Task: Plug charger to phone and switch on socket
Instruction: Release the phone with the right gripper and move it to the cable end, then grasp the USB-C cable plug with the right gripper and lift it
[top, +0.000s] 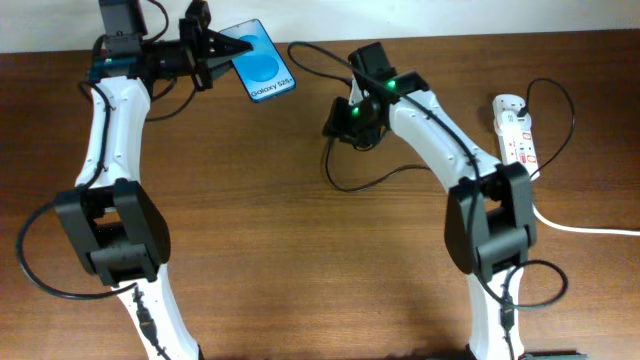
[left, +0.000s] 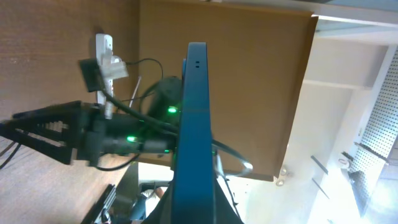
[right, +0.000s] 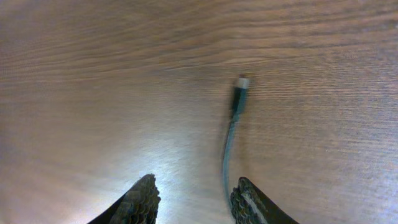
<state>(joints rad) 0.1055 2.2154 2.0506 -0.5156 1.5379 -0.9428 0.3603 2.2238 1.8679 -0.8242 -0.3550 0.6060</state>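
My left gripper (top: 228, 46) is shut on the phone (top: 262, 62), a slim smartphone with a blue "Galaxy S25" screen, held off the table at the back left. In the left wrist view the phone (left: 194, 124) shows edge-on between the jaws. The charger's thin black cable (top: 345, 170) curls on the table under my right arm. Its plug tip (right: 240, 84) lies on the wood in the right wrist view, ahead of my open right gripper (right: 194, 196), with the cable running beside the right finger. The white socket (top: 516, 128) lies at the far right.
The socket's thick white cord (top: 585, 228) runs off to the right edge. The brown wooden table (top: 300, 260) fills the view. My right arm (top: 440, 130) arches over the middle right.
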